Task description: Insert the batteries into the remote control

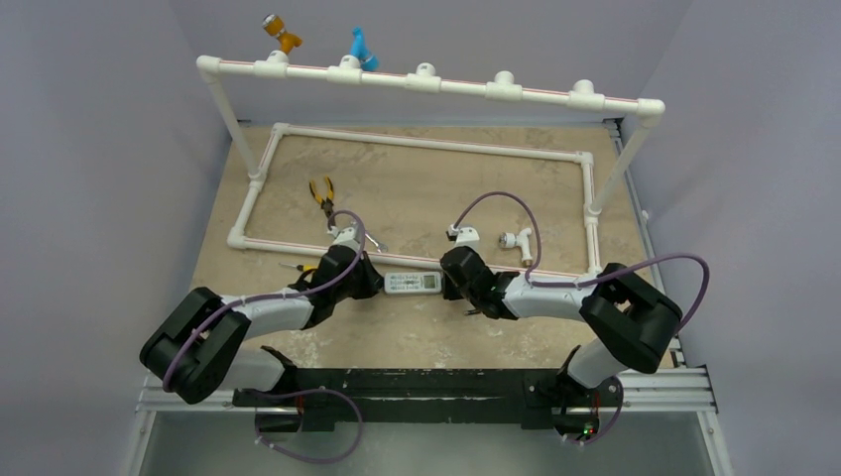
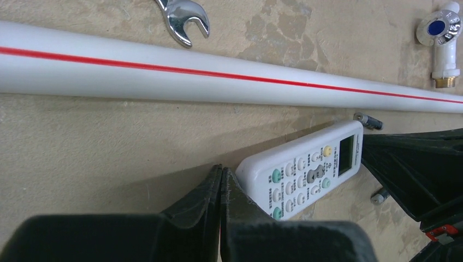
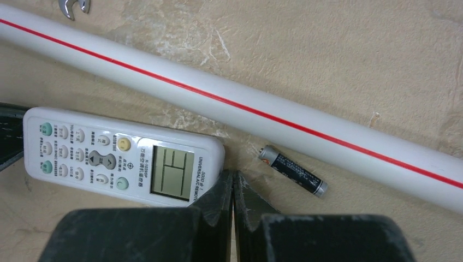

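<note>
Remote (image 1: 412,283), tan tabletop (image 1: 426,188), seemingly lilac walls (image 1: 89,149)

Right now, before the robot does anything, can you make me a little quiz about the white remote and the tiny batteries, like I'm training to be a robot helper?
1. True or false: the slim white rectangular remote control lies with its buttons facing up.
2. In the right wrist view, where is the thin dark battery with metal ends?
A) inside the remote control
B) loose on the tan table, beside the white plastic pipe with the red stripe
C) pinched in a gripper
3. Fill in: the black left gripper and the black right gripper both have their fingers ____.

Key: 1 true; 2 B; 3 shut.
</note>
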